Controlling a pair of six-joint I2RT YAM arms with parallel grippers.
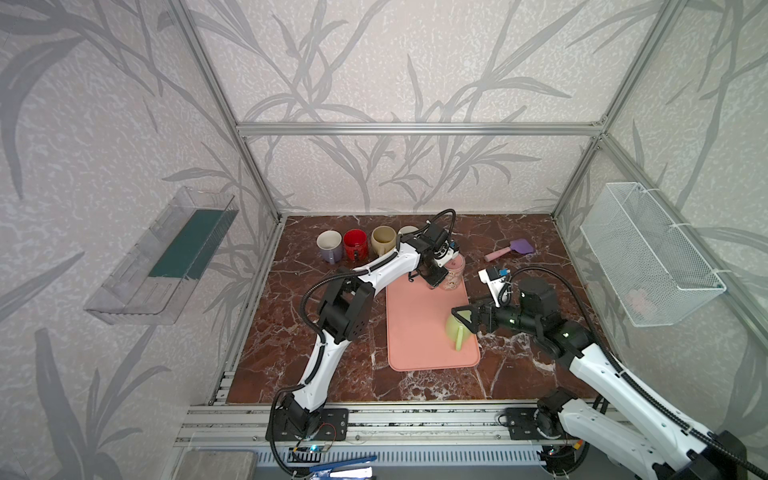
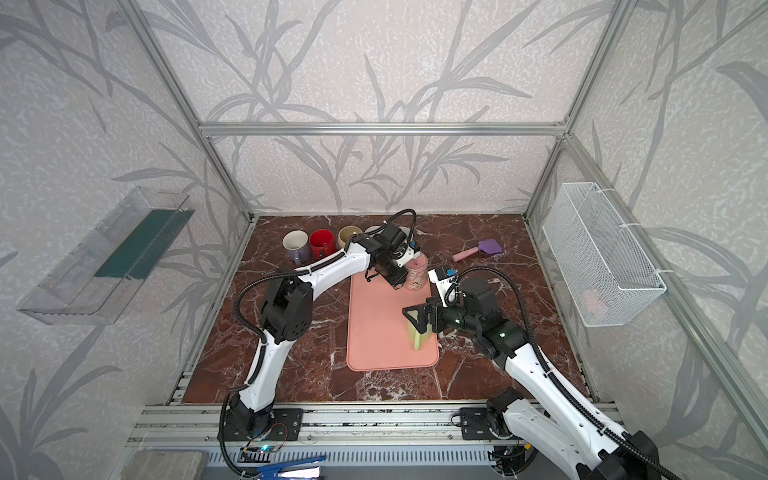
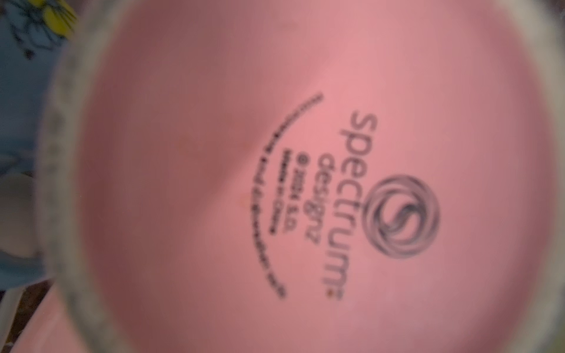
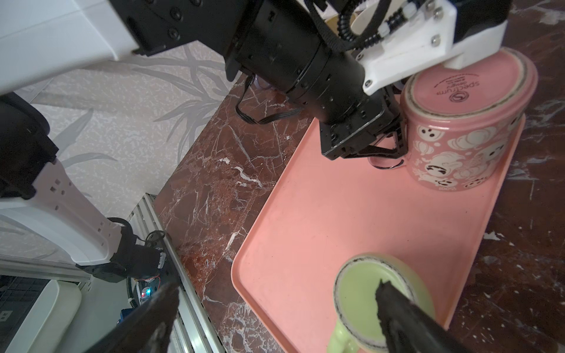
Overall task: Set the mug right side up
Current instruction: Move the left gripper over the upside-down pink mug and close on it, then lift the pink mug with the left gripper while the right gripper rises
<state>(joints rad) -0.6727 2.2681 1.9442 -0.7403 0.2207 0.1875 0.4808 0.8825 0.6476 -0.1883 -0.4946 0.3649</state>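
A pink mug (image 1: 454, 276) (image 2: 417, 276) with white ghost figures stands upside down at the far end of the pink tray (image 1: 419, 332). Its printed base (image 3: 275, 152) fills the left wrist view. My left gripper (image 1: 440, 278) (image 4: 394, 149) reaches down from above, with its jaws narrow around the mug's handle. Whether they pinch it does not show. A green mug (image 1: 455, 330) (image 4: 360, 293) also sits base up near the tray's right edge. My right gripper (image 1: 463, 320) (image 4: 275, 287) hovers wide open just above it, one finger over its base.
Upright mugs line the back left: a pale one (image 1: 329, 245), a red one (image 1: 355, 243) and a tan one (image 1: 383, 240). A pink and purple spatula (image 1: 509, 250) lies at the back right. A wire basket (image 1: 648, 253) hangs on the right wall and a clear shelf (image 1: 166, 257) on the left.
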